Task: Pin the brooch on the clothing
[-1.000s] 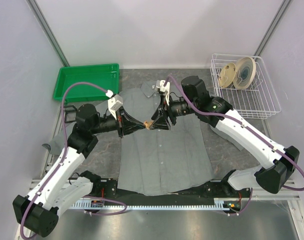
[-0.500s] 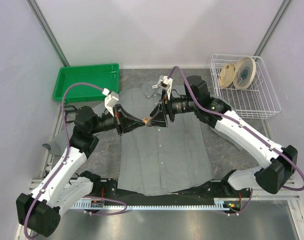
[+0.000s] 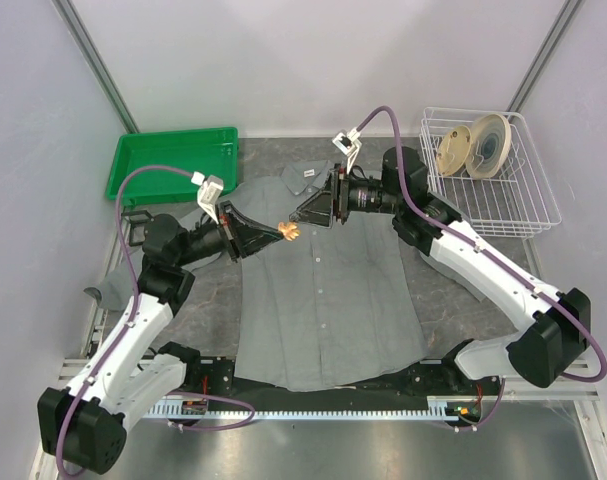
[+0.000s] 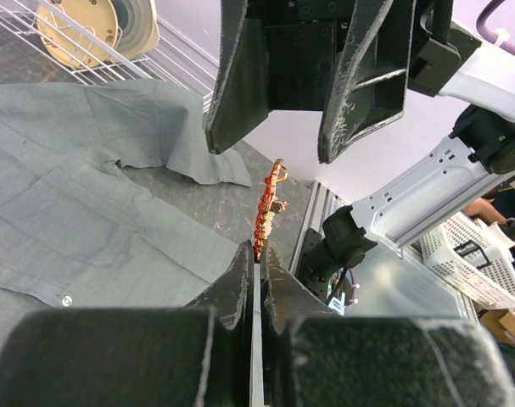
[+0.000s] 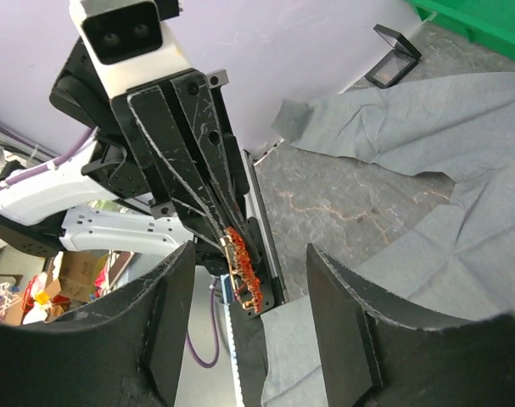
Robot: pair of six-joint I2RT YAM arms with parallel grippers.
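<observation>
Brooch (image 4: 270, 208): small orange-red flame shape, gold-trimmed, seen edge-on. The left gripper (image 3: 275, 232) pinches its base with jaws fully closed, above the grey shirt (image 3: 323, 300). The right gripper (image 3: 303, 212) is spread and empty. A second ago it met the brooch; now it is backed off.

**At centre the clothing (image 3: 323, 300); tray (image 3: 168, 165) upper left, basket (image 3: 528, 205) upper right**

The clothing lies on the desk (image 3: 213, 310). Over its upper part the brooch (image 3: 290, 231) sits between the left gripper (image 3: 278, 234), on its left, and the right gripper (image 3: 303, 214), upper right.
</observation>
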